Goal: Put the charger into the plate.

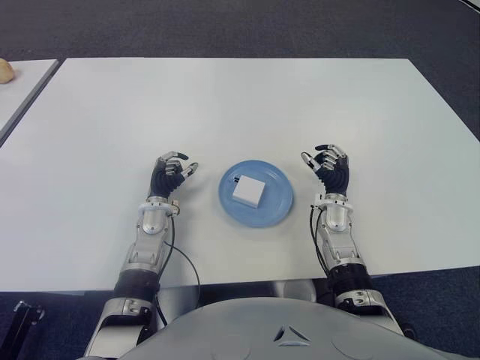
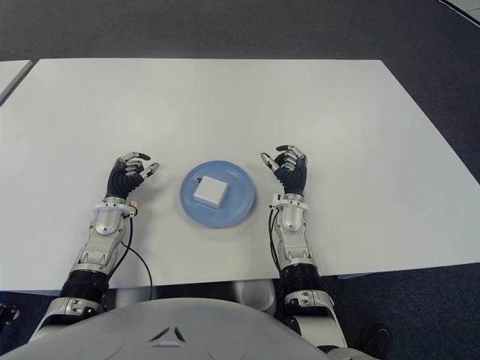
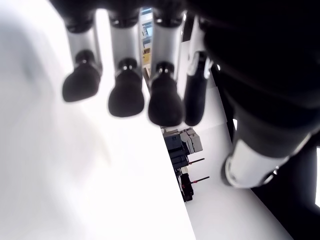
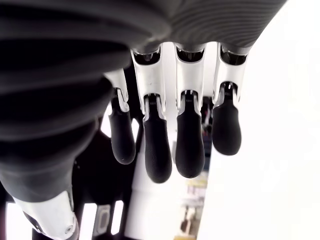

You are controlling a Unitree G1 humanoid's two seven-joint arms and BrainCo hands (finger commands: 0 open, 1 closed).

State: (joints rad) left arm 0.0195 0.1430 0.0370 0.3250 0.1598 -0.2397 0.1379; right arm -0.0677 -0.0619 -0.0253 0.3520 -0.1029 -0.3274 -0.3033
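Note:
A white square charger (image 1: 249, 190) lies inside the blue plate (image 1: 277, 204) on the white table (image 1: 240, 112), near the front edge. My left hand (image 1: 171, 174) shows to the left of the plate, fingers relaxed and holding nothing. My right hand (image 1: 328, 164) shows to the right of the plate, fingers loosely curved and holding nothing. In the left wrist view the fingertips (image 3: 126, 96) hang free, and in the right wrist view the fingertips (image 4: 157, 155) also hold nothing.
A second pale table (image 1: 19, 90) adjoins at the far left, with a small beige object (image 1: 6, 71) on it. Dark carpet (image 1: 240, 26) lies beyond the table's far edge.

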